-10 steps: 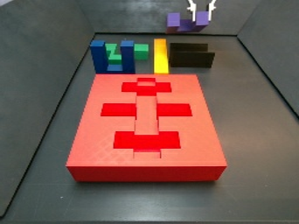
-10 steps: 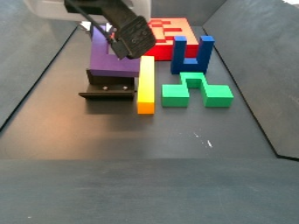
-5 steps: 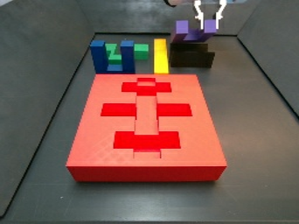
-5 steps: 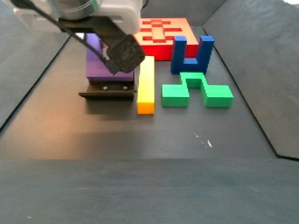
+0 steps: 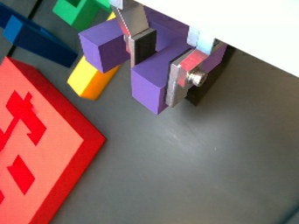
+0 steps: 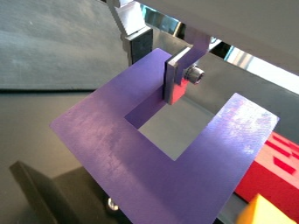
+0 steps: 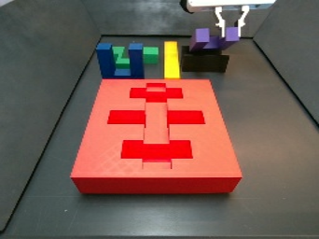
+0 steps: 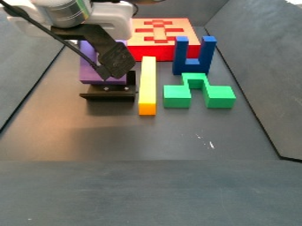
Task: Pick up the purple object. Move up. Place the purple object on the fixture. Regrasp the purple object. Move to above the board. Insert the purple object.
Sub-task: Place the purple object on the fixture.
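Dark grey bench, walled. End effector [image 5: 163, 63] clamps one prong of purple block [image 5: 149, 77], block held just above fixture [image 8: 109, 92], likely staged for regrasp.

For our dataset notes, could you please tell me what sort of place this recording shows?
Probably a lab test cell for robot assembly: a dark walled enclosure, a red board with recessed cutouts, and the gripper with its jaws on a purple object over the black fixture.

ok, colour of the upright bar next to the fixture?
Yellow bar, clearest in a side view; the gripper holds the purple object beside it.
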